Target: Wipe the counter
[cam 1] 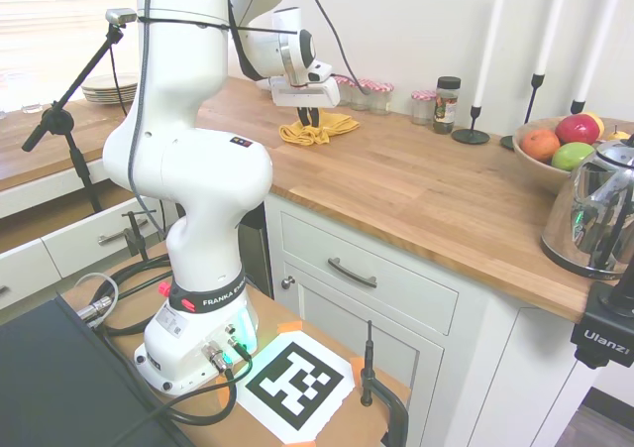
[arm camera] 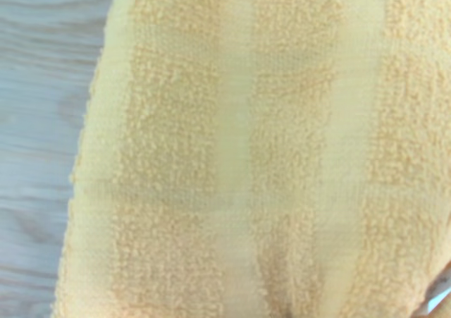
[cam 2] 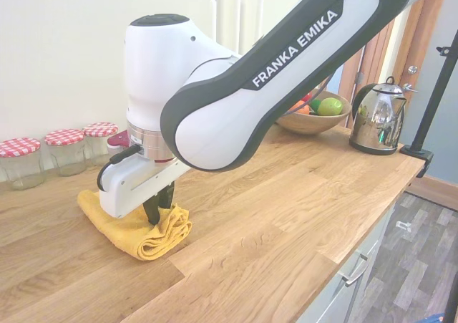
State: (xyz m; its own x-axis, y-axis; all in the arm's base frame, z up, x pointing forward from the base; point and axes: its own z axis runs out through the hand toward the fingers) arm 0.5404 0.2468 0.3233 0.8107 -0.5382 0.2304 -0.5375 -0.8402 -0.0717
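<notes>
Butcher-block worktop (cam 2: pixel 300 215) runs long beneath my pincer (cam 2: pixel 159 207), whose fingers look pinched into the bunched yellow cloth (cam 2: pixel 139 230) lying on it. My worry: dragging could unroll the folds or slip the grip. Nearby jars (cam 2: pixel 66 150) could be knocked. Fingertips sit buried in cloth.

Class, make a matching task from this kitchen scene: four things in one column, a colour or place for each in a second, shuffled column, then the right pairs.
1. cloth
2. kettle
3. jars
4. fruit bowl

A. red-checked lids, by the wall
B. yellow, under the gripper
C. holds a green apple
D. shiny metal, near the counter end

Pairs: 1-B, 2-D, 3-A, 4-C
</notes>
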